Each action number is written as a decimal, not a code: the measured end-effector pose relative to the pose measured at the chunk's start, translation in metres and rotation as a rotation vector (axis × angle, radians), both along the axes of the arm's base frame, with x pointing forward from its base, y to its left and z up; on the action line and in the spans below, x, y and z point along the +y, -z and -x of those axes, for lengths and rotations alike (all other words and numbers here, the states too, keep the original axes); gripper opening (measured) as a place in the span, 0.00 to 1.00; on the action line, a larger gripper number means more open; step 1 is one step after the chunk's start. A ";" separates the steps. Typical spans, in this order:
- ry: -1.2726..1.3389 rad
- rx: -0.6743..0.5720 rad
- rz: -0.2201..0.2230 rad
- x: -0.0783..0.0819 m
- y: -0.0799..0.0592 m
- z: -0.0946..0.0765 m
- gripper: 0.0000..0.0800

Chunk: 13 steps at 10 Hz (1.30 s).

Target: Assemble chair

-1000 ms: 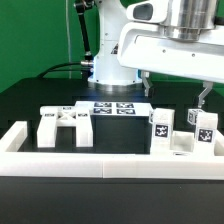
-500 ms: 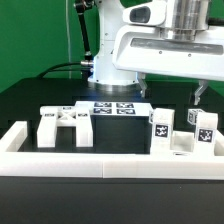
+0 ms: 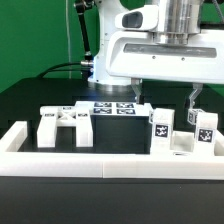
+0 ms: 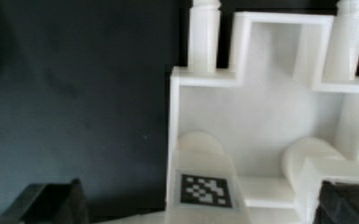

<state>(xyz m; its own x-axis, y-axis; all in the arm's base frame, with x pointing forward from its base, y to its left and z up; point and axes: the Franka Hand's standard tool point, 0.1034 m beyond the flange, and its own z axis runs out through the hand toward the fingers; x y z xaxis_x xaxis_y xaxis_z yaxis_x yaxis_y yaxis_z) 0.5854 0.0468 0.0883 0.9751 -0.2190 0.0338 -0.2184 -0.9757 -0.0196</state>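
Observation:
The chair lies in loose white tagged parts along the front rail. One group (image 3: 62, 125) sits at the exterior view's left, another (image 3: 185, 132) at its right. My gripper (image 3: 169, 100) hangs open just above the right group, one finger (image 3: 196, 98) over a tagged block. The wrist view looks down on a wide white slab (image 4: 256, 110) with a square tag (image 4: 204, 188) and two thin posts at its far end. The gripper (image 4: 197, 206) straddles this slab's left edge, and its dark fingertips (image 4: 51, 204) stand far apart, one over bare table and one over the slab, without touching it.
The marker board (image 3: 112, 108) lies flat behind the parts, in front of the arm's base (image 3: 105, 70). A long white border rail (image 3: 100, 160) runs along the front, with a raised end (image 3: 14, 138) at the exterior view's left. The table is black.
The gripper has shifted a little toward the exterior view's left and come down slightly over the right group of parts. It has stayed open. The parts have not moved.

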 end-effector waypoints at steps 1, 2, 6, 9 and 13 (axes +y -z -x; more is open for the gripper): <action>0.024 -0.003 -0.016 0.001 -0.001 -0.001 0.81; 0.020 -0.002 -0.013 0.001 -0.001 0.000 0.81; 0.009 -0.017 -0.010 -0.002 0.009 0.001 0.81; -0.013 -0.034 -0.002 0.003 0.020 0.000 0.81; -0.028 -0.035 0.001 0.001 0.021 0.000 0.81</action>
